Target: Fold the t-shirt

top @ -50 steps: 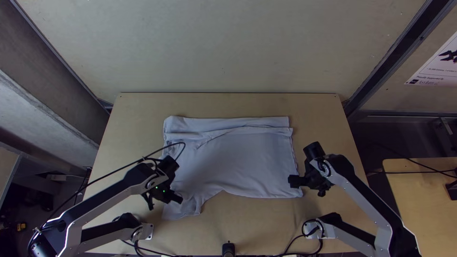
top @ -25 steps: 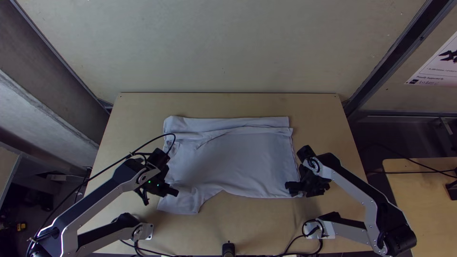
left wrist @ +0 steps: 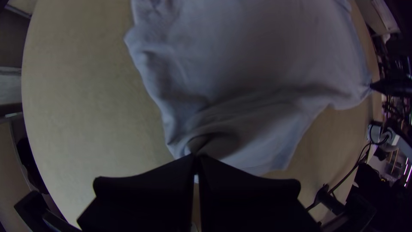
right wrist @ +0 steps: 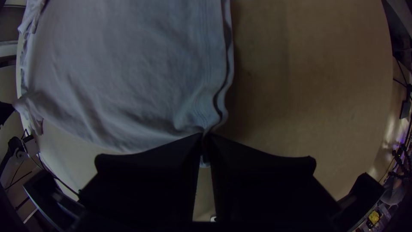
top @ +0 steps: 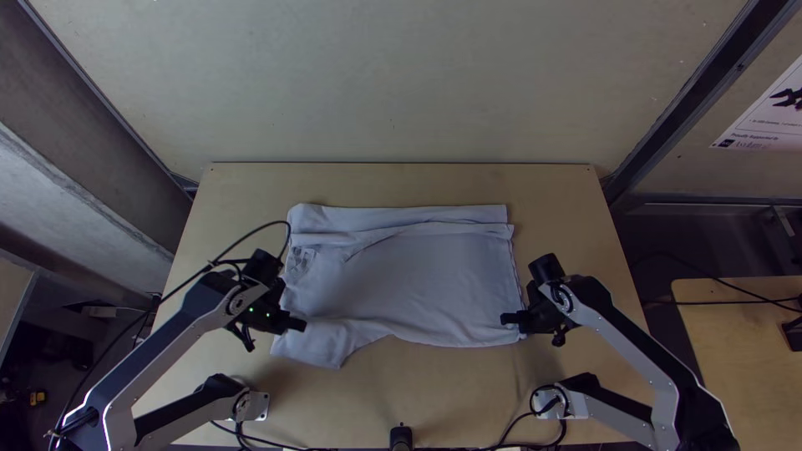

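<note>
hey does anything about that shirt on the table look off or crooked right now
Yes, slightly. The t-shirt lies mostly flat, but its near edge is uneven: at the left a flap juts toward the robot, beside the left gripper, which pinches creased cloth. The right gripper pinches the near right corner.

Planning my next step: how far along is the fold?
Probably done: one fold, judging by the t-shirt's layered far strip. In hand: left gripper pinches its near-left part, right gripper its near-right corner. To do: the near edge isn't folded over; more folding likely remains.
</note>
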Action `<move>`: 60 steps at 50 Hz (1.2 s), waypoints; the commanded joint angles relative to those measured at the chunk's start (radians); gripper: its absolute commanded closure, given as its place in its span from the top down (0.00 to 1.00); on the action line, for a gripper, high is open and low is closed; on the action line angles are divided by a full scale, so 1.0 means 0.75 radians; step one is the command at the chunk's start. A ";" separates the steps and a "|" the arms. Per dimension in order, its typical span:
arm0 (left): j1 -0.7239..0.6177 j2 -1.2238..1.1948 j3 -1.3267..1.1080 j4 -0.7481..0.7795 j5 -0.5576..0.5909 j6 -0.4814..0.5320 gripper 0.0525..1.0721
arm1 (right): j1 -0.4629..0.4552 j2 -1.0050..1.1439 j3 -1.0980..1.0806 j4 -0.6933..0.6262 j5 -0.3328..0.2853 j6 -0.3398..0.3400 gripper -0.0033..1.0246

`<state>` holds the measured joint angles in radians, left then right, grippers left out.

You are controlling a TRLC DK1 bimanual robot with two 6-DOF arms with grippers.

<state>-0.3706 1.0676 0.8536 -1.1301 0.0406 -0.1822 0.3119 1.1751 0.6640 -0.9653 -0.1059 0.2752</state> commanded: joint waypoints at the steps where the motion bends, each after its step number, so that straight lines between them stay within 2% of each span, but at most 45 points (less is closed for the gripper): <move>1: 0.063 -0.039 0.056 -0.029 -0.001 0.036 0.03 | -0.009 -0.059 0.047 -0.018 -0.006 -0.021 0.03; 11: 0.148 -0.088 0.067 -0.037 0.005 0.061 0.03 | -0.052 -0.066 0.117 -0.028 0.018 -0.019 0.03; 28: 0.298 -0.063 0.105 -0.013 0.015 0.161 0.03 | -0.054 -0.010 0.254 -0.001 0.057 -0.017 0.03; 49: 0.351 0.213 0.373 0.106 0.015 0.218 0.03 | -0.078 0.243 0.524 0.039 0.090 -0.023 0.03; 60: 0.376 0.403 0.564 0.106 0.015 0.257 0.03 | -0.095 0.376 0.638 0.052 0.094 -0.030 0.03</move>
<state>-0.0990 1.3216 1.2125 -1.0477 0.0444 -0.0212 0.2527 1.4086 1.0954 -0.9279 -0.0425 0.2745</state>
